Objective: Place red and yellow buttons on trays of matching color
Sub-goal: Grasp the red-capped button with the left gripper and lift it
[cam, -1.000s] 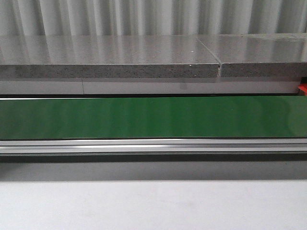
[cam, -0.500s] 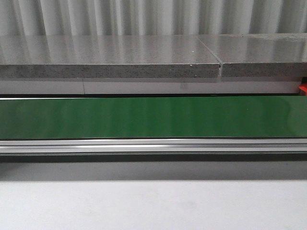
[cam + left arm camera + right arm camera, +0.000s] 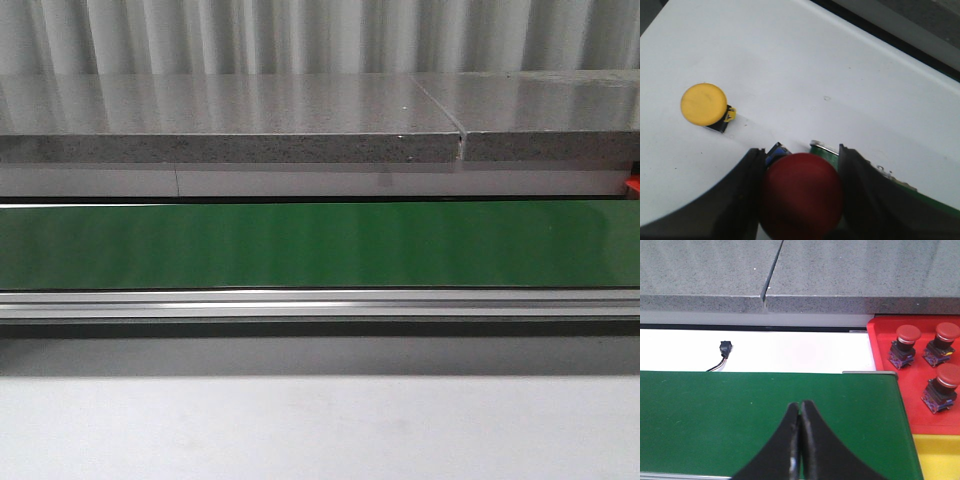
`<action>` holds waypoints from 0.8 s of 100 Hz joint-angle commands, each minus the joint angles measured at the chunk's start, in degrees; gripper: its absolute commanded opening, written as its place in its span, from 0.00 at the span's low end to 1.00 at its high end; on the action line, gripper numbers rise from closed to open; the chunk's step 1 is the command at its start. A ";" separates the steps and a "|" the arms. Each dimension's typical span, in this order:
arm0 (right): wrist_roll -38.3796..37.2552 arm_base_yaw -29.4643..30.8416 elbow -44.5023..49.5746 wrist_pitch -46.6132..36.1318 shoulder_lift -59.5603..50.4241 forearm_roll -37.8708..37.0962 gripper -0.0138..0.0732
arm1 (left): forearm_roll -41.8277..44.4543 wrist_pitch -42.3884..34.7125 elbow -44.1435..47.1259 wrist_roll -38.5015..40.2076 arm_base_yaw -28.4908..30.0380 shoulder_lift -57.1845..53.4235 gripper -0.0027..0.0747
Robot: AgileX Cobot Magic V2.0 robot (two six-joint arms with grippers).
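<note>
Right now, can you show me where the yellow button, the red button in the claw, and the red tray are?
yellow button [image 3: 703, 104], left wrist view, on its round yellow cap.
red button [image 3: 801, 195], left wrist view, on its red cap between the fingers.
red tray [image 3: 880, 347], right wrist view, on a bare part beside the buttons.

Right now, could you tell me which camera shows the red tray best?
The right wrist view: the red tray shows there with three red buttons on it. The front view catches only a red sliver at its right edge; the left wrist view shows none.

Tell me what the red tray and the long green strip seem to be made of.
The red tray looks like smooth moulded plastic, uniformly coloured with a raised rim. The green strip looks like matte rubbery conveyor belting, flat and seamless between metal rails, though that is a guess.
</note>
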State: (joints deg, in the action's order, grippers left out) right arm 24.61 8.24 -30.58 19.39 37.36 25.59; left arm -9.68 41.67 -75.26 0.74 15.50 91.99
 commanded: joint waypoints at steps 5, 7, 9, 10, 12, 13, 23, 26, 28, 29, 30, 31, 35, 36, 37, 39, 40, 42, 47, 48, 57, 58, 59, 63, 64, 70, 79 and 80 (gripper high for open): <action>0.25 -0.02 -1.84 -3.50 -0.25 0.69 0.08 | -0.92 1.66 -1.57 -2.80 -2.87 -3.74 0.01; 0.25 -0.02 -1.84 -3.50 -0.25 0.69 0.08 | -0.92 1.94 -1.57 -3.14 -3.38 -3.74 0.01; 0.25 -0.02 -1.84 -3.50 -0.25 0.69 0.08 | -0.92 2.21 -1.57 -3.23 -3.92 -3.74 0.01; 0.25 -0.02 -1.84 -3.50 -0.25 0.69 0.08 | -0.92 2.40 -1.39 -3.23 -4.09 -3.74 0.01; 0.25 -0.02 -1.84 -3.50 -0.25 0.69 0.08 | -0.92 2.37 -1.26 -3.23 -4.59 -3.74 0.01; 0.25 -0.02 -1.84 -3.50 -0.25 0.69 0.08 | -0.92 2.37 -1.08 -3.23 -4.75 -3.74 0.01; 0.25 -0.02 -1.84 -3.50 -0.25 0.69 0.08 | -0.92 1.69 0.31 -3.23 -6.95 -3.74 0.01; 0.25 -0.02 -1.84 -3.50 -0.25 0.69 0.08 | -0.92 1.22 0.94 -3.23 -7.43 -3.74 0.01; 0.25 -0.02 -1.84 -3.50 -0.25 0.69 0.08 | -0.92 0.97 1.35 -3.23 -7.73 -3.74 0.01; 0.25 -0.02 -1.84 -3.50 -0.25 0.69 0.08 | -0.92 0.73 1.48 -3.23 -7.77 -3.63 0.01; 0.25 -0.02 -1.84 -3.50 -0.25 0.69 0.08 | -0.92 0.62 1.61 -3.23 -8.01 -3.63 0.01; 0.25 -0.02 -1.84 -3.50 -0.25 0.69 0.08 | -0.92 0.34 1.88 -3.23 -8.08 -3.63 0.01; 0.25 -0.02 -1.84 -3.50 -0.25 0.69 0.08 | -0.92 -0.38 2.69 -3.23 -8.53 -3.40 0.01; 0.25 -0.02 -1.84 -3.50 -0.25 0.69 0.08 | -0.92 -0.65 2.83 -3.23 -8.50 -3.40 0.01; 0.25 -0.02 -1.84 -3.44 -0.25 0.69 0.08 | -0.92 -0.79 2.98 -3.23 -8.68 -3.27 0.01; 0.25 -0.02 -1.84 -3.44 -0.25 0.69 0.08 | -0.92 -1.12 3.40 -3.23 -8.65 -3.26 0.01; 0.25 -0.02 -1.84 -3.44 -0.25 0.69 0.08 | -0.92 -1.41 3.73 -3.23 -8.76 -3.16 0.01; 0.25 -0.02 -1.84 -3.44 -0.25 0.69 0.08 | -0.92 -1.71 4.26 -3.23 -8.87 -3.03 0.01; 0.25 -0.02 -1.84 -3.44 -0.25 0.69 0.08 | -0.92 -3.07 5.51 -3.23 -8.85 -3.04 0.01; 0.25 -0.02 -1.84 -3.44 -0.25 0.69 0.08 | -0.92 -3.23 5.69 -3.23 -8.85 -3.04 0.01; 0.25 -0.02 -1.84 -3.44 -0.25 0.69 0.08 | -0.92 -4.32 7.38 -3.23 -8.85 -3.04 0.01; 0.25 -0.02 -1.84 -3.44 -0.25 0.69 0.08 | -0.92 -4.44 7.59 -3.23 -8.85 -3.04 0.01; 0.25 -0.02 -1.84 -3.44 -0.25 0.69 0.08 | -0.92 -4.57 7.60 -3.23 -8.85 -3.04 0.01; 0.25 -0.02 -1.84 -3.44 -0.25 0.69 0.08 | -0.81 -4.84 8.15 -3.23 -8.85 -3.04 0.01; 0.25 -0.02 -1.84 -3.44 -0.25 0.69 0.08 | -0.81 -4.86 8.11 -3.23 -8.85 -3.04 0.01; 0.25 -0.02 -1.84 -3.44 -0.25 0.69 0.08 | -0.67 -5.00 8.40 -3.23 -8.85 -3.04 0.01; 0.25 -0.02 -1.84 -3.44 -0.25 0.69 0.08 | -0.57 -5.00 8.40 -3.23 -8.85 -3.04 0.01; 0.25 -0.02 -1.84 -3.44 -0.25 0.69 0.08 | -0.57 -5.00 8.40 -3.23 -8.85 -3.04 0.01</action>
State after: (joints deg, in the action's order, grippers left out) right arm 24.61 8.24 -30.58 19.39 37.27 25.59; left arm -9.87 39.75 -65.58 -2.40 6.93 90.98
